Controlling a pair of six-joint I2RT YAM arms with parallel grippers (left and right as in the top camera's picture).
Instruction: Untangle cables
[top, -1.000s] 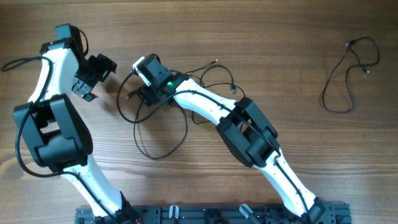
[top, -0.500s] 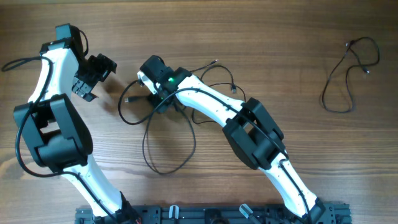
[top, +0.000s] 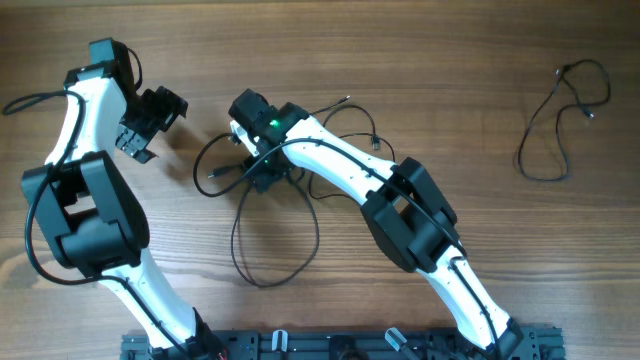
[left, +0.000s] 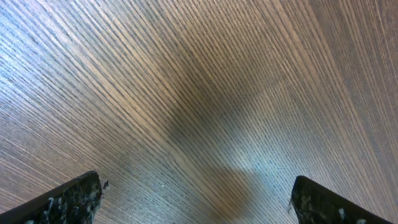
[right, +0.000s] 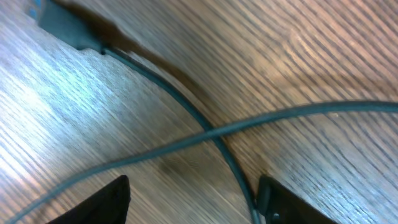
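- Swung the right end effector (top: 263, 172) off the upper-left edge of the tangle and down into its middle over the last second.
- Dragged the tangled cables (top: 234, 240) along with it. Stretched the big loop further toward the near edge of the surface (top: 430, 60) and left the small plug (top: 213, 176) a little farther from the fingers.
- Holds that end effector's fingers apart at this moment, one tip in each lower corner of the right wrist view, clamped on nothing.
- Shows, in that same view, two cords meeting at a crossing (right: 214, 132) on the wood just ahead of the open fingers. Shows one cord running on toward the lower-right fingertip (right: 283, 205), and a plug end (right: 62, 22) at the top left, likely the same plug.
- Kept the left end effector (top: 152, 125) where it was, up and to the left of the tangle. Spread fully wide over bare wood, touching no cord.
- Left the separate cable (top: 520, 152) at the far right alone, in the same loose loop, well apart from both arms.
- Loosened and spread the tangle somewhat, by the look of it, but did not undo it; loops still overlapping under the right arm.
- Probably calls next for closing on one cord near the crossing and drawing it clear of the other. Risks catching both strands at once, lying so close together.
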